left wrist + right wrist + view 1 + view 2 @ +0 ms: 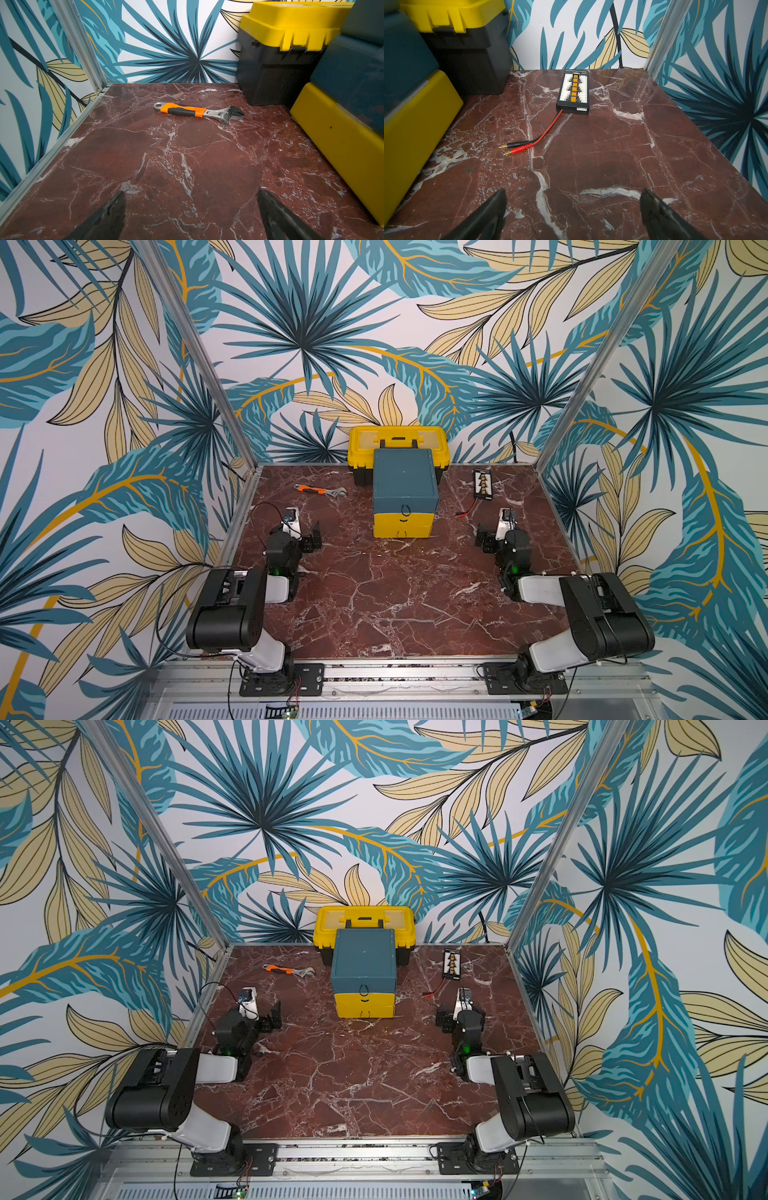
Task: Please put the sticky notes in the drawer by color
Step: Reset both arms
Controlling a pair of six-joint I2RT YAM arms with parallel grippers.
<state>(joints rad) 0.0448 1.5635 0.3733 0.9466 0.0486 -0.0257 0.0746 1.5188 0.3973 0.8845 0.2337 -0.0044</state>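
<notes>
Closest to the lens, left arm [226,614] and right arm [602,614], folded low at the near rail. Further up, left gripper [191,195]: jaws spread wide, nothing between them but bare table [166,155]. Same story for right gripper [573,193], splayed wide and holding nothing.

Looking for the sticky notes now... none to be seen, not on the marble, not in either wrist view, not on top of anything.

Dead centre and further back, drawer [405,493], teal on top, yellow below, just in front of toolbox [361,443], touching or nearly so. All three fronts apparently flush and shut, cord pulls facing the arms. Sits between the two grippers, ahead and inward of each, with no clear favourite on nearness.

Off to the left side, wrench [320,489]. Off to the right, charging board [483,483], leads trailing toward the drawer's side.

Hard to call from here: notes either tucked inside or not laid out. Whichever it is, next reach probably inward and forward to a pull loop.
</notes>
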